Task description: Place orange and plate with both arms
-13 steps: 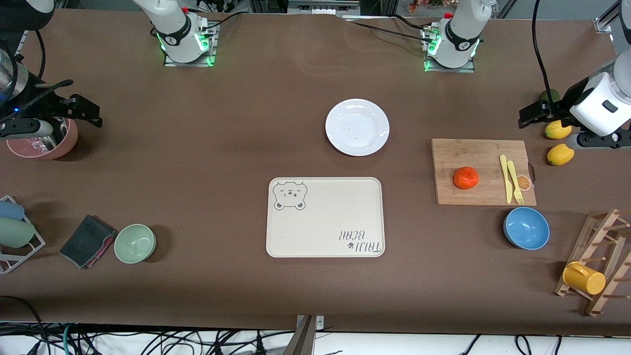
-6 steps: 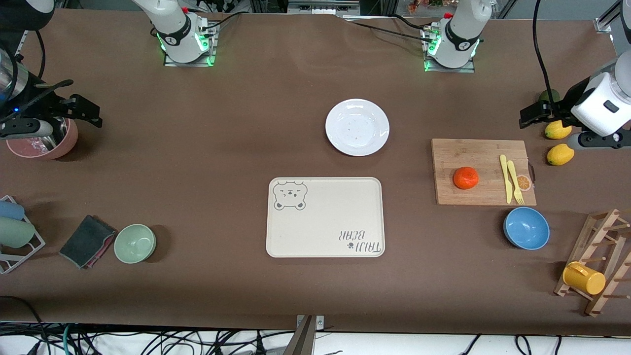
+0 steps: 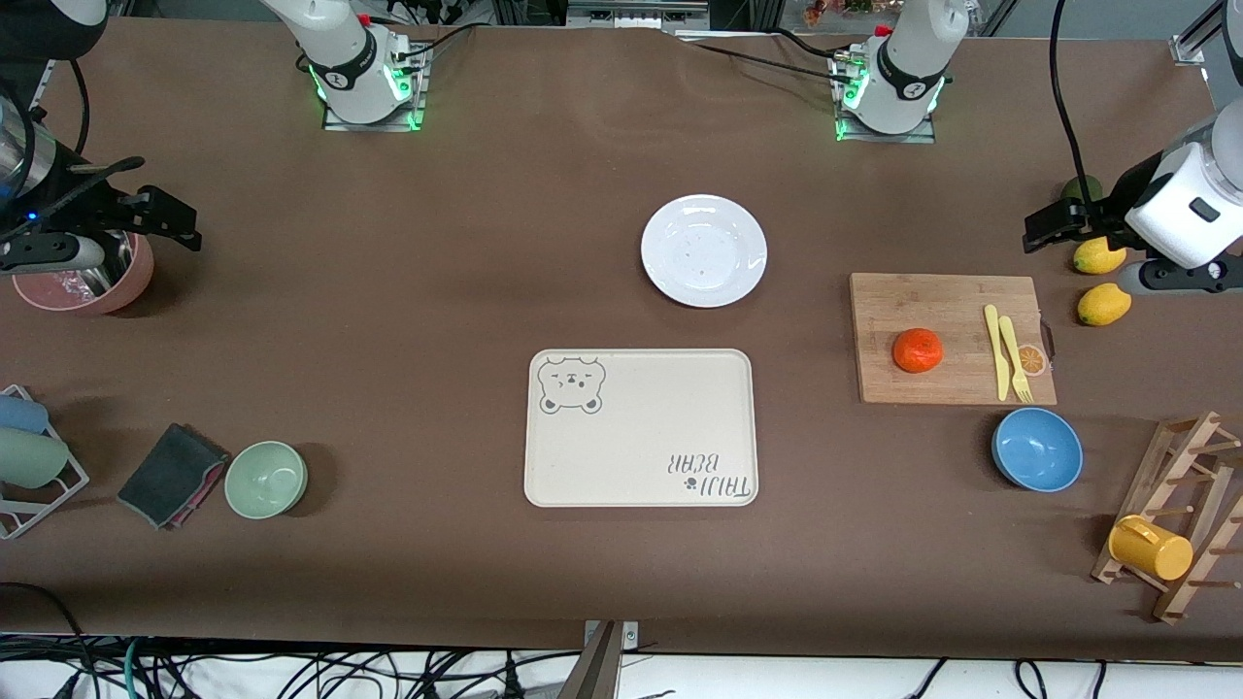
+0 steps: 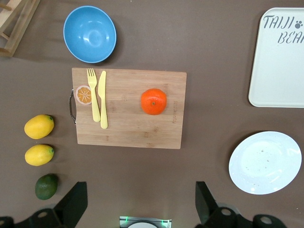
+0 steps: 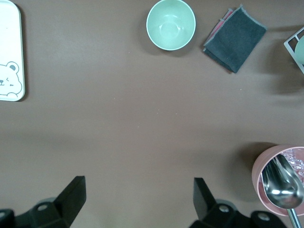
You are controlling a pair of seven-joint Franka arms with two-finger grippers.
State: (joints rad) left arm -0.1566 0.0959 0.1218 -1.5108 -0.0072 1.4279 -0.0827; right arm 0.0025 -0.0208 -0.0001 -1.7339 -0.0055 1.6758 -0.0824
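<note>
The orange (image 3: 918,350) lies on a wooden cutting board (image 3: 947,311) toward the left arm's end of the table; it also shows in the left wrist view (image 4: 153,101). The white plate (image 3: 704,250) sits on the table mid-way, farther from the front camera than the bear-print tray (image 3: 641,427), and shows in the left wrist view (image 4: 265,162). My left gripper (image 4: 141,202) is open and empty, high over the lemons' end of the table (image 3: 1160,277). My right gripper (image 5: 138,192) is open and empty, high beside the pink pot (image 3: 53,254).
A yellow fork and knife (image 3: 1007,351) lie on the board. A blue bowl (image 3: 1037,449), two lemons (image 3: 1104,304), a lime (image 3: 1080,187) and a rack with a yellow cup (image 3: 1151,549) are nearby. A green bowl (image 3: 266,479), a grey cloth (image 3: 173,474) and the pink pot (image 3: 92,286) sit at the right arm's end.
The left hand, the orange, the plate and the right arm have not moved.
</note>
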